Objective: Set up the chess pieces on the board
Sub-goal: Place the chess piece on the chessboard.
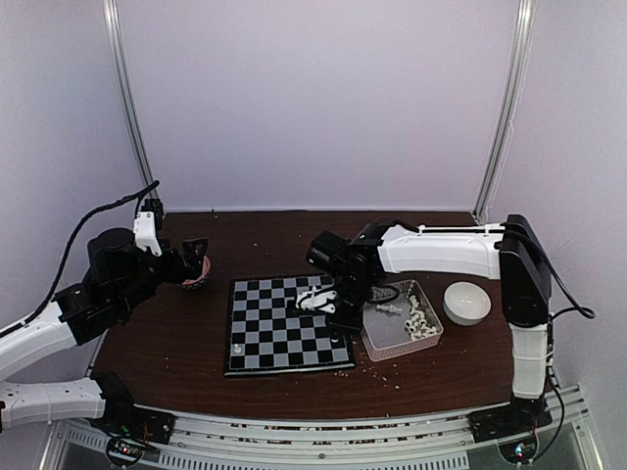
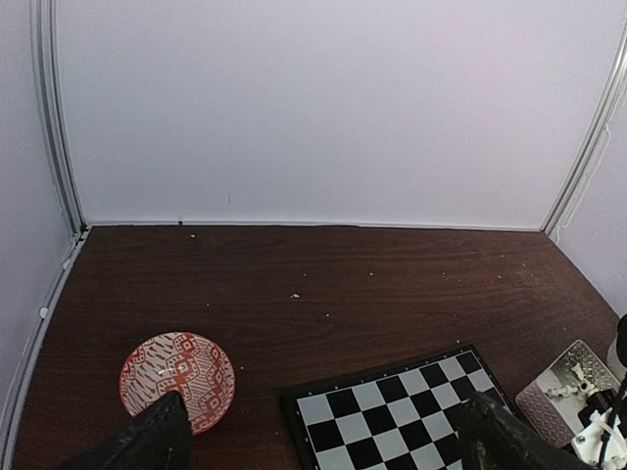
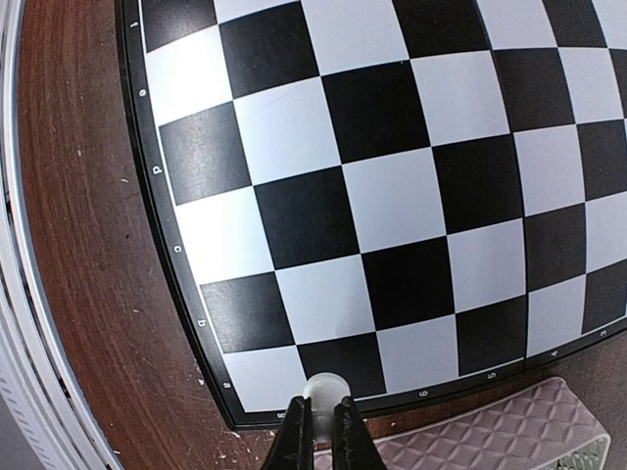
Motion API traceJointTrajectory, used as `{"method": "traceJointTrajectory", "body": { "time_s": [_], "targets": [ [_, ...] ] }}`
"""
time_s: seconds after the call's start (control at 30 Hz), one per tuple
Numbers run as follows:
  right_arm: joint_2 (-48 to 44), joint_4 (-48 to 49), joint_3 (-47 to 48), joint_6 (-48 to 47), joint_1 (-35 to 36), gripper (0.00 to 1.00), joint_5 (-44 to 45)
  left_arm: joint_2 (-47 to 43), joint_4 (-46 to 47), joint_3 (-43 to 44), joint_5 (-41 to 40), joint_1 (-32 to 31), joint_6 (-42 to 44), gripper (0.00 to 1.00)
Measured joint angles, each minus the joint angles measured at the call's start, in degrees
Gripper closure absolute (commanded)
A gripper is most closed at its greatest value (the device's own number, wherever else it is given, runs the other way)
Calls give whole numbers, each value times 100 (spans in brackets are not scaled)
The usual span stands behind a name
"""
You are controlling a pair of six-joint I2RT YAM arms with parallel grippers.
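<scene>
The right fingers (image 3: pixel 299 439) are clenched on a white chess piece (image 3: pixel 324 389) over an edge square of the board (image 3: pixel 392 196). More chess pieces (image 1: pixel 421 321) lie in the clear tray (image 1: pixel 377 345) just beside it; seemingly one stands at the board's near-left corner. The left fingers (image 2: pixel 147 441) are spread, holding nothing, near a red patterned dish (image 2: pixel 177 376) on the tabletop (image 2: pixel 294 274)

Board (image 1: pixel 289 325) black-and-white checks, thin dark edge. Tabletop (image 1: pixel 186 343) dark brown woodgrain. Plate (image 2: pixel 177 377) red-and-white ornamental pattern. Bowl (image 1: pixel 466 302) white. Pieces (image 1: pixel 421 323) white, tray (image 1: pixel 387 335) clear. My right gripper (image 3: pixel 321 436) black, its piece (image 3: pixel 324 389) white.
</scene>
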Motion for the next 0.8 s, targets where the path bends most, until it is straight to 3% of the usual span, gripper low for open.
{"method": "traceJointTrajectory", "body": {
  "time_s": [0.8],
  "targets": [
    [186, 4, -11, -39, 4, 95, 118, 9, 2, 4, 31, 0, 11, 2]
  ]
}}
